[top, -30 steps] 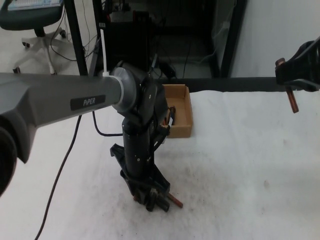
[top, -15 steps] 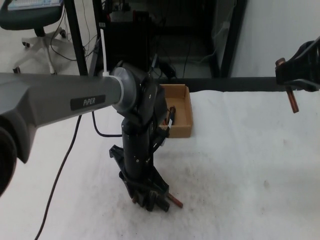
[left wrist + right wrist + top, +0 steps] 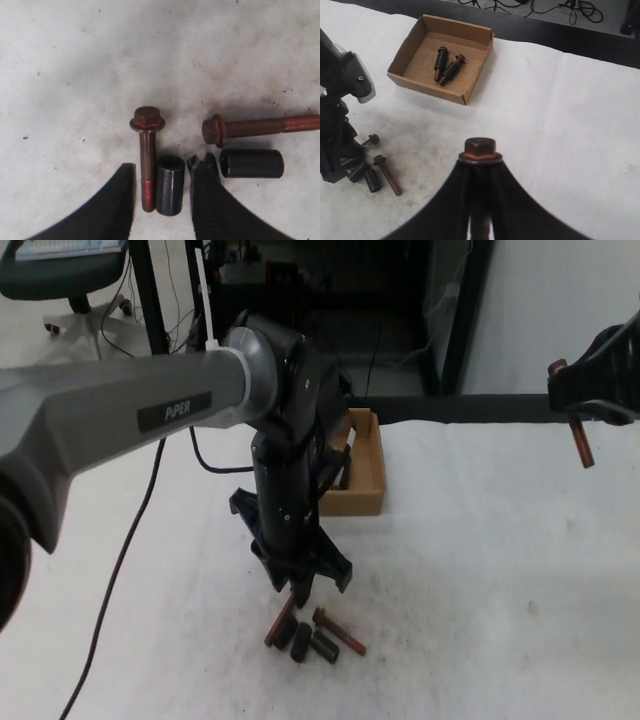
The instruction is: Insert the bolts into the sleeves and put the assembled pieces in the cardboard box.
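Observation:
My left gripper (image 3: pixel 163 166) is open and hangs just above the white bench. Between its fingers lie a copper bolt (image 3: pixel 146 165) and a black sleeve (image 3: pixel 169 185), side by side. A second bolt (image 3: pixel 260 127) and a second sleeve (image 3: pixel 251 163) lie just beside them. In the high view the left gripper (image 3: pixel 300 588) hovers over this cluster (image 3: pixel 310 632). My right gripper (image 3: pixel 480 165) is shut on a copper bolt (image 3: pixel 480 149), held high at the bench's far right (image 3: pixel 580 440). The cardboard box (image 3: pixel 405 50) holds two assembled pieces (image 3: pixel 440 62) (image 3: pixel 451 70).
The left arm's grey body (image 3: pixel 120 420) crosses the left of the bench, and a black cable (image 3: pixel 130 560) trails beneath it. The bench's dark back edge (image 3: pixel 470 408) runs behind the box. White bench surface (image 3: pixel 500 570) stretches between the two arms.
My left gripper has lifted off the bench and drawn back toward the box, leaving the bolts and sleeves lying uncovered. The right arm has kept still with its bolt.

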You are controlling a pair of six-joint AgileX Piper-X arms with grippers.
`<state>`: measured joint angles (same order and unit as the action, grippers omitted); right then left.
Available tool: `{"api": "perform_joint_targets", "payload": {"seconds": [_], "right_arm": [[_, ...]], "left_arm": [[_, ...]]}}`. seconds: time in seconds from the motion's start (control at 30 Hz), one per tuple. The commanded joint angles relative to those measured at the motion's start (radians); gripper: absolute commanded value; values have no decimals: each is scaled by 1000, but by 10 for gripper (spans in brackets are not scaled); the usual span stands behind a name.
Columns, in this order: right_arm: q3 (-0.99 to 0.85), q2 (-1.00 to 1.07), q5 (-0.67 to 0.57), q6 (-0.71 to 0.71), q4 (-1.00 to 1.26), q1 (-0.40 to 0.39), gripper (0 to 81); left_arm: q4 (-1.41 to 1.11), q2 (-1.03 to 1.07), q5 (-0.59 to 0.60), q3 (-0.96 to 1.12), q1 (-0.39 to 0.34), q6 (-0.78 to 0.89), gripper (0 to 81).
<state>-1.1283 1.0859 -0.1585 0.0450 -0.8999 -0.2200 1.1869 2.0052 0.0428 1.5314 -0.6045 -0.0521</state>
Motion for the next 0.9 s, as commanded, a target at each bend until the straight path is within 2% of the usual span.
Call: {"api": "perform_joint_targets", "payload": {"seconds": [0.0, 0.23, 0.5, 0.7, 0.87], "right_arm": [[-3, 0, -16, -1, 15, -2, 8], [-3, 0, -16, -1, 33, -2, 8], [-3, 0, -16, -1, 33, -2, 8], [-3, 0, -16, -1, 23, -2, 8], [-3, 0, -16, -1, 22, -2, 8]], "left_arm": [[15, -15, 6, 2, -5, 8, 349], [19, -15, 127, -12, -9, 52, 349], [-13, -14, 119, -84, -17, 52, 349], [-40, -14, 29, -114, -17, 52, 347], [-49, -14, 20, -114, -17, 52, 347]]}}
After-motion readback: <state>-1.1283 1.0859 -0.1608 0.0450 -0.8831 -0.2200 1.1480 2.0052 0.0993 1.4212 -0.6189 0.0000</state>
